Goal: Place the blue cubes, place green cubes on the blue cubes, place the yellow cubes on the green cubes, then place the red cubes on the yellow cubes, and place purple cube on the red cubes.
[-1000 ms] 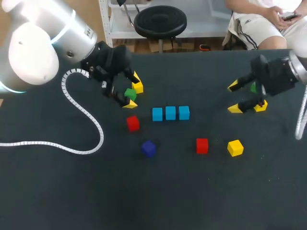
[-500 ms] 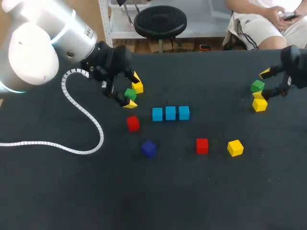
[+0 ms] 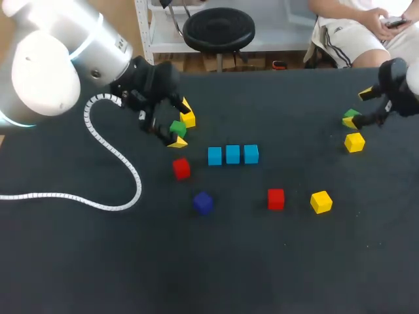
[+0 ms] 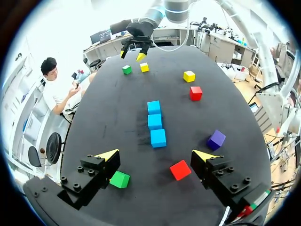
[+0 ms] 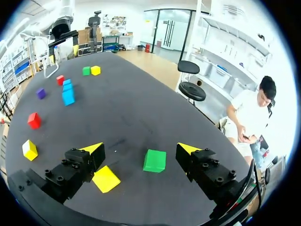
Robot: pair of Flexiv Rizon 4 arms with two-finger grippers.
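Three blue cubes point(image 3: 233, 154) lie in a row at mid-table. My left gripper point(image 3: 171, 124) is open over a green cube point(image 3: 177, 127), with a yellow cube point(image 3: 189, 120) just beyond it. In the left wrist view that green cube point(image 4: 119, 179) sits by one finger of the left gripper point(image 4: 157, 155), and a red cube point(image 4: 180, 169) by the other. My right gripper point(image 3: 357, 108) is open at the far right above a green cube point(image 3: 351, 114). Seen from the right wrist, this green cube point(image 5: 154, 160) lies between the fingers of the right gripper point(image 5: 140, 149), and a yellow cube point(image 5: 106, 178) is beside one finger.
A red cube point(image 3: 181, 168) and a purple cube point(image 3: 203, 203) lie in front of the blue row on the left. Another red cube point(image 3: 275, 199) and a yellow cube point(image 3: 321, 201) lie on the right. A white cable point(image 3: 111, 154) trails across the table's left side.
My right gripper has drawn back to the right and towards the table's far edge, still open; the green and yellow cubes there stayed put. The left arm has not moved.
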